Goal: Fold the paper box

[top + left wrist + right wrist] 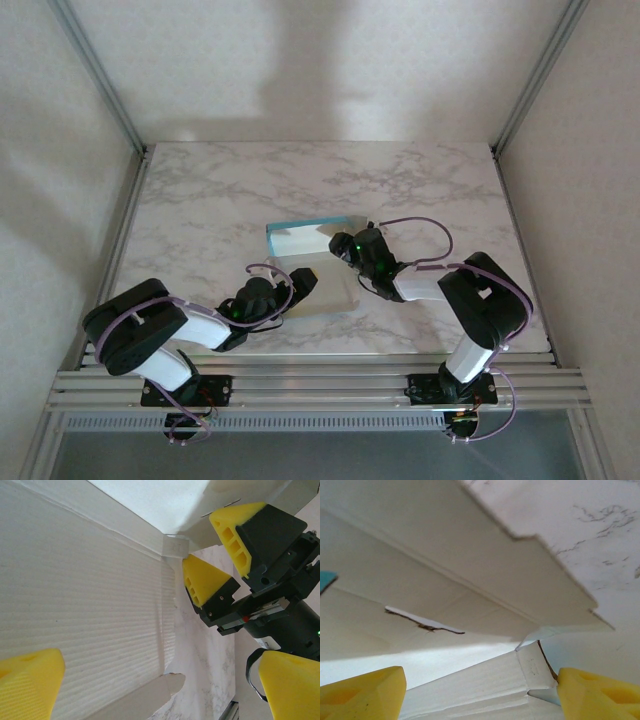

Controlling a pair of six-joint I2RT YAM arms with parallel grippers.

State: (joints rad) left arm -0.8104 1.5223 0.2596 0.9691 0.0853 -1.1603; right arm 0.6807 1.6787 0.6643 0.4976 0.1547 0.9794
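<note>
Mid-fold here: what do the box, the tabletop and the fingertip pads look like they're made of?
Box: thin corrugated card, matte white, with fine ribbing and sharp creases; a turquoise edge shows in the top view.
Tabletop: marble look, white with grey veins, smooth. Whether it is real stone or laminate, I cannot tell.
Fingertip pads: matte yellow with hollow cells, probably printed plastic.

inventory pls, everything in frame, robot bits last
partly folded thin card paper box: 1, white inside, turquoise outside, mid-table between the grippers
marble-pattern table top: 1, white with grey veins, under the box
aluminium frame rails: several, silver, near edge and up the corners
enclosure walls: 3, off-white, left, right and far sides
left arm: 1, black and white, purple cable, near left
right arm: 1, same colours, near right
left gripper: 1, yellow fingers, open, box's near side
right gripper: 1, yellow fingers, open, box's right side
</note>
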